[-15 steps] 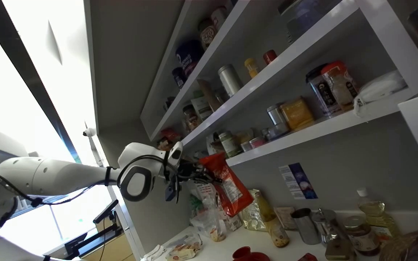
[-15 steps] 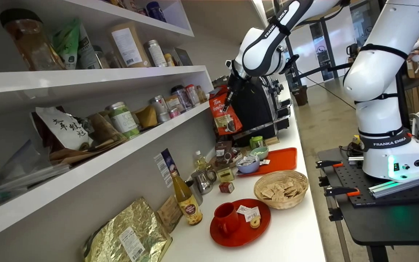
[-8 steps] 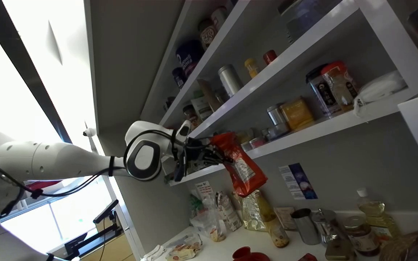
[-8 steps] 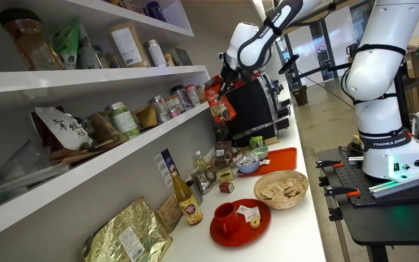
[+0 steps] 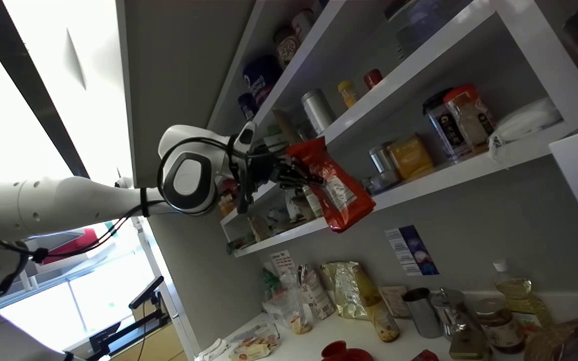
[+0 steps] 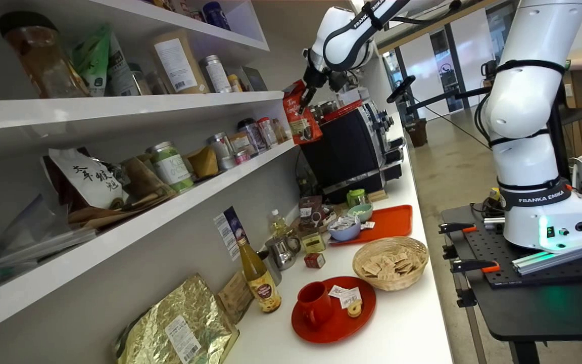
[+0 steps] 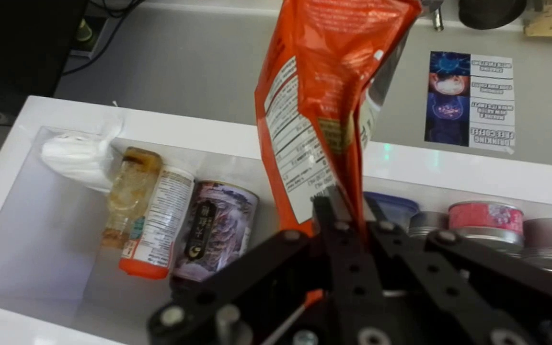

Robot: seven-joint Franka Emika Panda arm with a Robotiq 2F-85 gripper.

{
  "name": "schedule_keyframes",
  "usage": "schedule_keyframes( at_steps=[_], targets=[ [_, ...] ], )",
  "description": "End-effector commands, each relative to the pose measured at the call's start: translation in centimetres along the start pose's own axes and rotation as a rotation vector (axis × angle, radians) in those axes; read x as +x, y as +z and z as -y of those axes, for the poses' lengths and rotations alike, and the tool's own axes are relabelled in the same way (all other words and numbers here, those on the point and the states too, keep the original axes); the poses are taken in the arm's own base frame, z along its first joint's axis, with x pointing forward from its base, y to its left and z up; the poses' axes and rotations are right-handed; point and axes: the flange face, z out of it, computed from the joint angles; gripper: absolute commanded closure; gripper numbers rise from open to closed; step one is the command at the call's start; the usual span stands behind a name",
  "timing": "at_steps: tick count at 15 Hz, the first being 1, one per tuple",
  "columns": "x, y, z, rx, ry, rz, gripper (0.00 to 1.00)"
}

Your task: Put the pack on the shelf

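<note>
The pack, a tall floppy red pouch with pale print, shows in both exterior views (image 5: 346,208) (image 6: 305,129) and in the wrist view (image 7: 343,57). My gripper is shut on it in both exterior views (image 5: 320,181) (image 6: 302,105); in the wrist view the fingers (image 7: 350,211) pinch a fold of it. The pack hangs tilted in front of the shelf, the lowest white board (image 5: 449,180) (image 6: 170,217) (image 7: 185,127). In an exterior view its lower end overlaps that board's front edge. I cannot tell whether they touch.
On the shelf stand a dark tin (image 7: 218,230), an orange-capped jar (image 7: 161,220), a white bag (image 7: 77,155) and a pink-banded tin (image 7: 487,220). A higher white board (image 5: 394,85) runs above. A black machine (image 6: 346,146) stands beyond the shelf's end. A gold bag (image 6: 180,323) stands below.
The arm has raised the pack from mostly below the lowest board to mostly above its front edge. The grip on the pack is unchanged.
</note>
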Motion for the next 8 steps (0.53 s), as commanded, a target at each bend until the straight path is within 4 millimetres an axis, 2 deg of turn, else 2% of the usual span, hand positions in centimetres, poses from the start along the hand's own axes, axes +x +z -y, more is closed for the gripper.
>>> schedule_keyframes(
  at_steps=[1,3,8],
  targets=[
    [2.3,-0.3,-3.3,0.017,0.025,0.000,0.99],
    [3.0,0.2,-4.5,0.035,0.036,0.000,0.99],
    [5.8,2.8,-5.9,0.067,0.053,0.010,0.99]
  ],
)
